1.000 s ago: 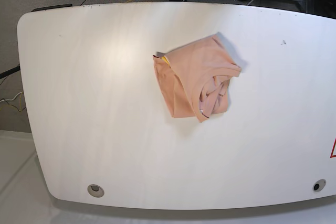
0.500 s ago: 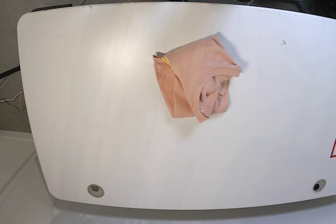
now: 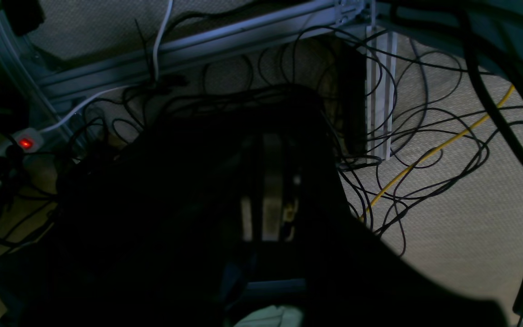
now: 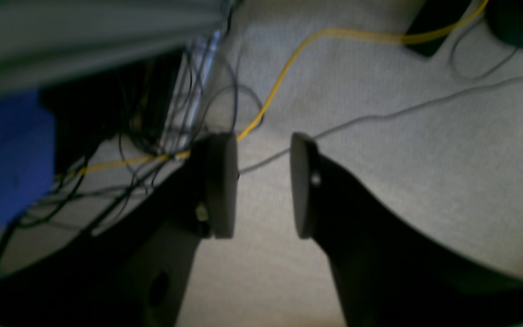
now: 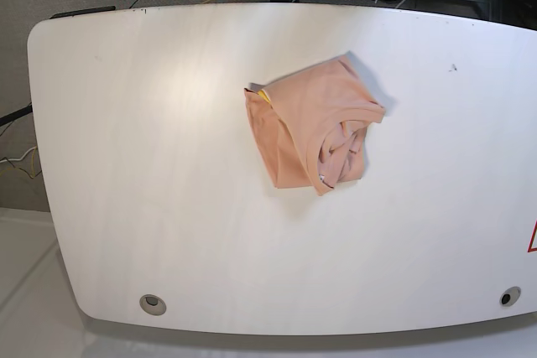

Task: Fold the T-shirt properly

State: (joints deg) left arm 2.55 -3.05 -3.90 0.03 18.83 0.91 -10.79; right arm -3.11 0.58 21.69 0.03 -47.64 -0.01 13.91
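The peach T-shirt [image 5: 312, 123] lies folded into a compact, slightly rumpled bundle in the middle of the white table [image 5: 151, 165]. A yellow mark shows at its left edge and the collar faces front right. Both arms are drawn back past the table's far edge, away from the shirt. In the right wrist view my right gripper [image 4: 261, 181] is open over the carpet, with nothing between its pads [image 4: 223, 181]. The left wrist view is dark, and in it my left gripper [image 3: 266, 181] has its fingers pressed together and holds nothing.
Two round grommet holes [image 5: 152, 303] [image 5: 509, 296] sit near the table's front edge. Behind the table, black cables and a yellow cable [image 3: 429, 154] tangle on the carpet around a metal frame [image 3: 377, 91]. A power strip glows red [image 3: 25, 143].
The right arm's tip at the top left of the base view has drawn a little further back off the frame. The T-shirt has not moved.
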